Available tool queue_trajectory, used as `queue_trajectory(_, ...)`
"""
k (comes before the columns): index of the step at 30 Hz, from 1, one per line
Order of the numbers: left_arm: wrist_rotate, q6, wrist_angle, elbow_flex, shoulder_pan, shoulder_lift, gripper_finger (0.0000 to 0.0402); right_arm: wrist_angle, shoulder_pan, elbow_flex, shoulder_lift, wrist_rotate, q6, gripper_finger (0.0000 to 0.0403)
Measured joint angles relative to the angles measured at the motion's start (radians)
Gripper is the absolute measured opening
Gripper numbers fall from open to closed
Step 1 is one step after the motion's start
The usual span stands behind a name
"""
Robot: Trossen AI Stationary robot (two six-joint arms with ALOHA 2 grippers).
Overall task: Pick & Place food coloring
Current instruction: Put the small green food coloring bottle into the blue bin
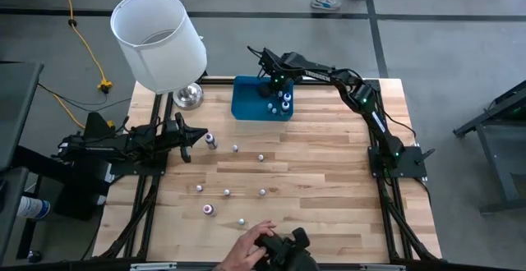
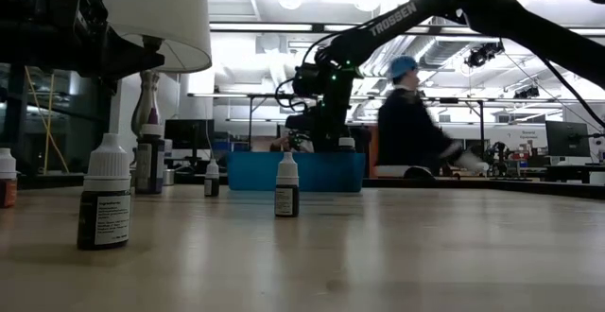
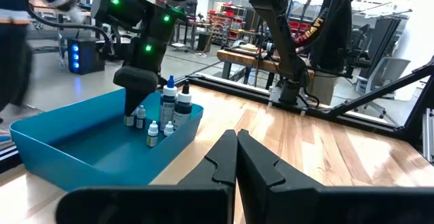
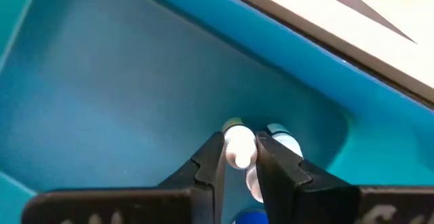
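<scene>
Gripping a white-capped food coloring bottle [image 4: 237,149] between narrow fingers, the right gripper [image 4: 239,157] hangs inside the blue tray [image 1: 246,103] at the table's twelve o'clock edge, beside bottles already there. Toward nine o'clock, the left gripper [image 3: 236,157] waits closed.

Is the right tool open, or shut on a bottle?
Shut on a bottle: the right tool pinches its white cap, inside the blue bin.

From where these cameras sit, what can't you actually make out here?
- Bottle labels: low view, print too small to read.
- Blue tray contents: high view, partly hidden by the right arm; count uncertain.
- Person's hand: high view, cut off by the bottom edge.
- Bottle between the right fingers: right wrist view, body hidden.
</scene>
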Motion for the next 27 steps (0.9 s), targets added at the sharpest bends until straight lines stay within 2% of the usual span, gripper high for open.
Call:
queue_trajectory(17, 0.0, 0.0, 0.0, 0.0, 0.0, 0.0, 0.0, 0.001, 0.0, 0.0, 0.0, -0.021, -0.019, 0.0112)
queue_trajectory(27, 0.0, 0.0, 0.0, 0.0, 0.0, 0.0, 0.0, 0.008, 0.0, 0.0, -0.003, -0.019, -0.028, 0.0115)
